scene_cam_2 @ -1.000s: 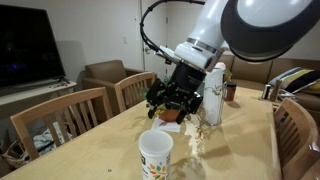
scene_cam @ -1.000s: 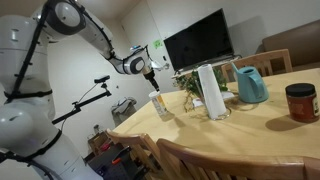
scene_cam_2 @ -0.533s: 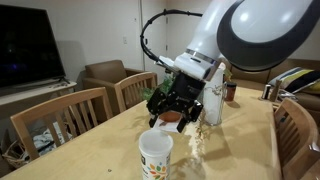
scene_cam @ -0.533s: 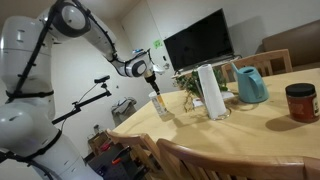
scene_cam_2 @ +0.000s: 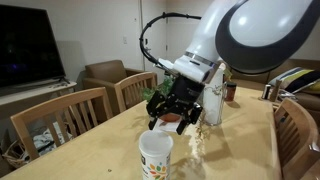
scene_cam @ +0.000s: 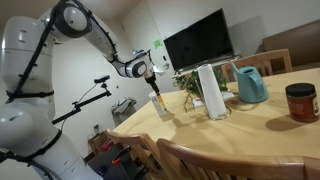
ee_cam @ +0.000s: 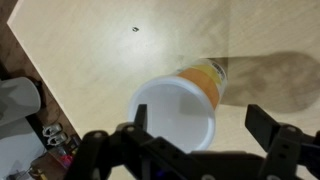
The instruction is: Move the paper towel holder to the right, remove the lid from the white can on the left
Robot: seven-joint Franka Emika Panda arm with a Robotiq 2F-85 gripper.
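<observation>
In the wrist view the can (ee_cam: 180,110) sits directly under the camera, its round white lid (ee_cam: 172,118) facing up and a yellowish-orange mark showing on the side beyond the rim. The gripper (ee_cam: 190,150) has its two dark fingers spread wide, one near the left of the lid and one well off to the right, with nothing between them. The lid lies a little toward the left finger rather than dead centre, so a small sideways shift looks needed before the jaws close.

In an exterior view the gripper (scene_cam_2: 172,108) hangs just above the can (scene_cam_2: 156,157) near the table's (scene_cam_2: 90,150) corner, apart from it, pointing down. The can stands upright, so its long axis runs straight up toward the hand; I judge the coming move to be a plain vertical descent onto the lid (scene_cam_2: 156,137), which is on the can.

Further off, the holder (scene_cam: 211,90) stands upright on the table, well apart from the can (scene_cam: 159,105) and the gripper (scene_cam: 148,72). Beyond it stand a teal watering can (scene_cam: 250,85) and a dark red jar (scene_cam: 300,102).
</observation>
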